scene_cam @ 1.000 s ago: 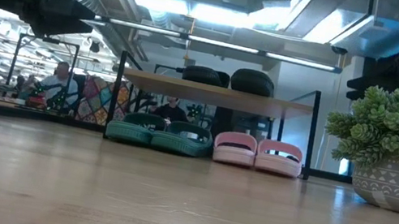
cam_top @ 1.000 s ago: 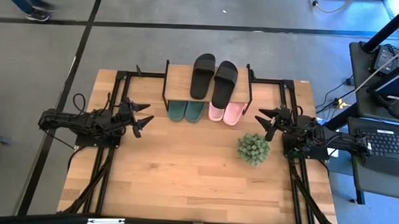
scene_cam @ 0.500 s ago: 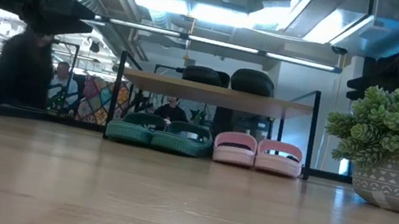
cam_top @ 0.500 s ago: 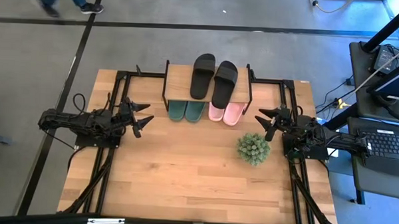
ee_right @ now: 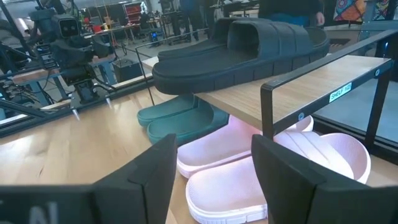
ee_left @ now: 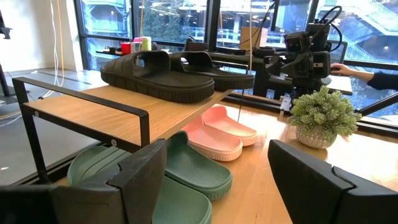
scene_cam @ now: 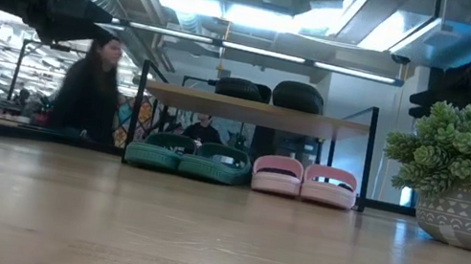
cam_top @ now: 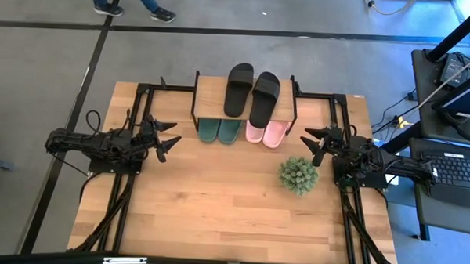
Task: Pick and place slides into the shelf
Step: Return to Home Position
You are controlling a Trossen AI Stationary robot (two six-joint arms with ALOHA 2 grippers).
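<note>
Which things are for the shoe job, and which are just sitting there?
For the job: black slides on the shelf; green slides and pink slides under it; left gripper and right gripper, both open, at the table's sides.
Just there: potted plant; person behind the table.

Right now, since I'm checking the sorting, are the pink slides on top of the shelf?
No, the pink slides sit under the shelf beside the green slides; the black slides lie on top.
</note>
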